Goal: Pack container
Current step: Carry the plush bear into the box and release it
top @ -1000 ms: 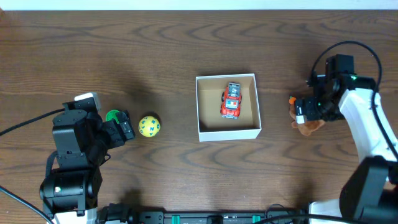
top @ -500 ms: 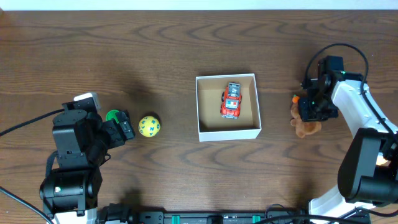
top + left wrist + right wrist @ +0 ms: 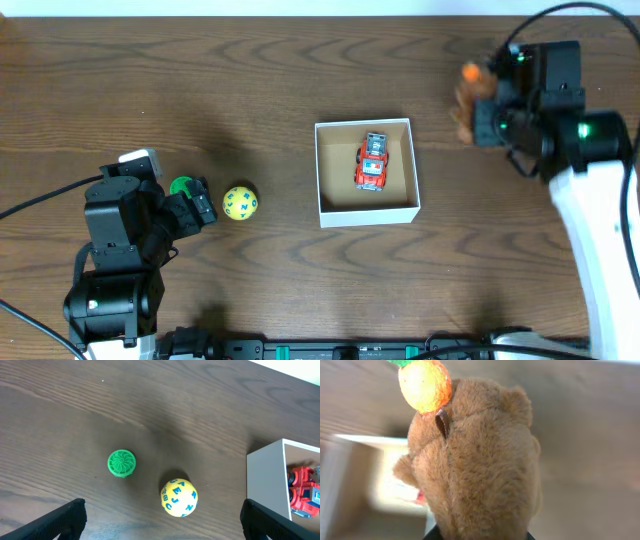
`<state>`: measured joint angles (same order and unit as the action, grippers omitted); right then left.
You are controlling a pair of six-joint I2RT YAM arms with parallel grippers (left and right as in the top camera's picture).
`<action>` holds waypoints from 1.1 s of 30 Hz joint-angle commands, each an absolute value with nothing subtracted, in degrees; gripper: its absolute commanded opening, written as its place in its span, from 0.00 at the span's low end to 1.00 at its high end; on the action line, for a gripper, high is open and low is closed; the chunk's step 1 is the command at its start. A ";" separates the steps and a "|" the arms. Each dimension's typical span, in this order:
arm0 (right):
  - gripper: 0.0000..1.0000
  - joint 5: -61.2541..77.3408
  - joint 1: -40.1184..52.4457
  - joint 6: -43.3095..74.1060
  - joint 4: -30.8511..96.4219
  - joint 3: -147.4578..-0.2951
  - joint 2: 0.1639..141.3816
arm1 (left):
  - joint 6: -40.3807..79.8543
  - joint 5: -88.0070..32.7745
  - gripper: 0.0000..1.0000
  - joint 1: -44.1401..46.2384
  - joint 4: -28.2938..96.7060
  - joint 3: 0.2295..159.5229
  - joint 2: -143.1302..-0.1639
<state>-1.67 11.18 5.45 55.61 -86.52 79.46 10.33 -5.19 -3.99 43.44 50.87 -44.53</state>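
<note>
The worktop (image 3: 270, 90) is finished in matt wood grain. The box (image 3: 368, 213) is made of matt cardboard. The bear (image 3: 475, 470) is covered in fuzzy plush; the ball (image 3: 179, 497) looks smooth.

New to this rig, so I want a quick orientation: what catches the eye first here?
A brown plush toy fills the right wrist view, held by the right arm right of the white box. A red toy car lies inside it. A yellow lettered ball and green disc sit before the open left fingers.

Left fingers (image 3: 65, 520) spread wide, held high; right fingers (image 3: 488, 125), raised, clamp a plush bear (image 3: 475, 470).
</note>
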 commanded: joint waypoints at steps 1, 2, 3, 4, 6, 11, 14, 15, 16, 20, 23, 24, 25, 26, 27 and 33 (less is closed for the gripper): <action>0.01 -1.10 18.59 17.17 53.43 -86.52 79.02 | 10.39 -4.78 0.98 -3.81 43.48 52.10 -44.49; 0.01 -1.28 20.95 19.86 52.34 -86.28 79.31 | 10.39 -4.75 0.98 -3.81 43.48 52.10 -44.49; 0.01 -1.63 22.90 22.09 51.40 -86.00 79.66 | 10.39 -4.75 0.98 -3.81 43.48 52.10 -44.49; 0.01 -2.44 25.02 24.47 50.30 -85.56 80.23 | 10.39 -4.75 0.98 -3.81 43.48 52.10 -44.49; 0.01 -5.37 28.62 29.98 48.84 -84.66 81.80 | 10.39 -4.75 0.98 -3.81 43.48 52.10 -44.49; 0.01 -9.02 34.96 40.27 48.27 -84.40 88.90 | 10.39 -4.75 0.98 -3.81 43.66 52.10 -44.49; 0.01 -9.04 37.58 42.54 47.88 -84.40 93.91 | 10.39 -4.75 0.98 -3.81 43.72 52.10 -44.49; 0.01 -9.04 38.09 43.31 47.77 -84.40 95.33 | 10.39 -4.75 0.98 -3.81 43.72 52.10 -44.49; 0.01 -9.02 38.57 44.31 47.70 -84.40 96.84 | 10.39 -4.75 0.98 -3.81 43.72 52.10 -44.49; 0.01 -9.02 39.24 46.76 47.55 -84.40 101.80 | 10.39 -4.75 0.98 -3.81 43.72 52.10 -44.49; 0.01 -9.02 39.16 46.83 46.98 -84.40 104.92 | 10.39 -4.75 0.98 -3.81 43.72 52.10 -44.49; 0.01 -9.02 39.07 46.94 46.83 -84.40 105.78 | 10.39 -4.75 0.98 -3.81 43.70 52.10 -44.49; 0.01 -9.02 38.98 46.92 46.50 -84.40 106.83 | 10.39 -4.75 0.98 -3.84 43.70 52.10 -44.49; 0.01 -9.02 38.87 46.89 46.13 -84.40 107.79 | 10.39 -4.75 0.98 -3.81 43.70 52.10 -44.49; 0.01 -8.99 38.79 46.89 45.74 -84.40 108.84 | 10.39 -4.75 0.98 -3.84 43.70 52.10 -44.49; 0.14 -8.10 38.59 46.85 44.56 -84.40 114.08 | 10.39 -4.75 0.98 -3.81 43.72 52.10 -44.49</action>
